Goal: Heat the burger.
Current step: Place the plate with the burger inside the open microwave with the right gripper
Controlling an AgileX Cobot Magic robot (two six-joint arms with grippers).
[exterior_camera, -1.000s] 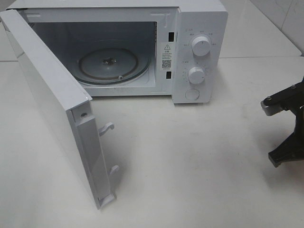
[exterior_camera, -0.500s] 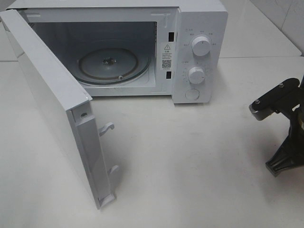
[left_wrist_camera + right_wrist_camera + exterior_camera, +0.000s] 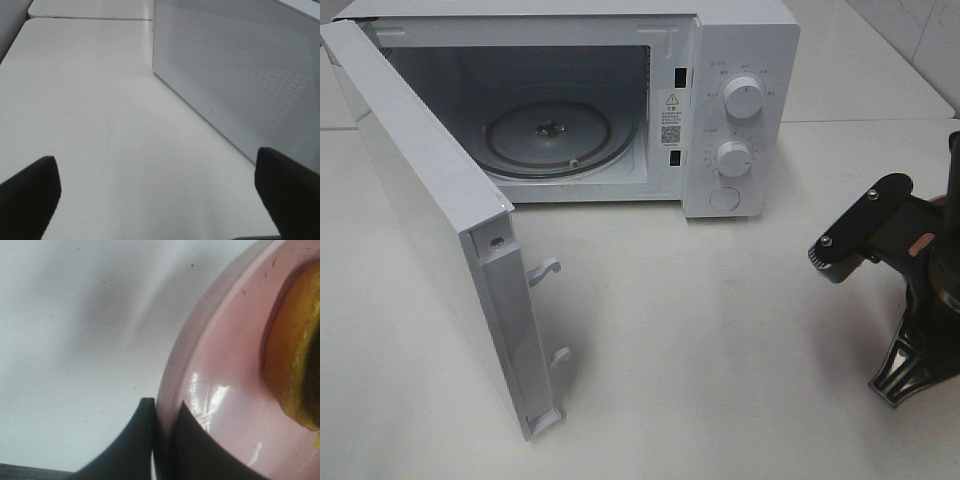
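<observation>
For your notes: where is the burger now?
Right wrist view only: the golden burger sits on the round pink plate, whose rim the right gripper pinches.

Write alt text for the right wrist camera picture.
Close up, the right hand pinches the rim of a pink plate between two dark fingers. The yellow-orange edge of the burger shows on the plate, with the white table behind.

One microwave [image 3: 740, 60], two knobs [image 3: 744, 97] [image 3: 733, 157], one pink plate [image 3: 225, 390], one burger [image 3: 292, 355], two claws [image 3: 155, 165] [image 3: 162, 410]
</observation>
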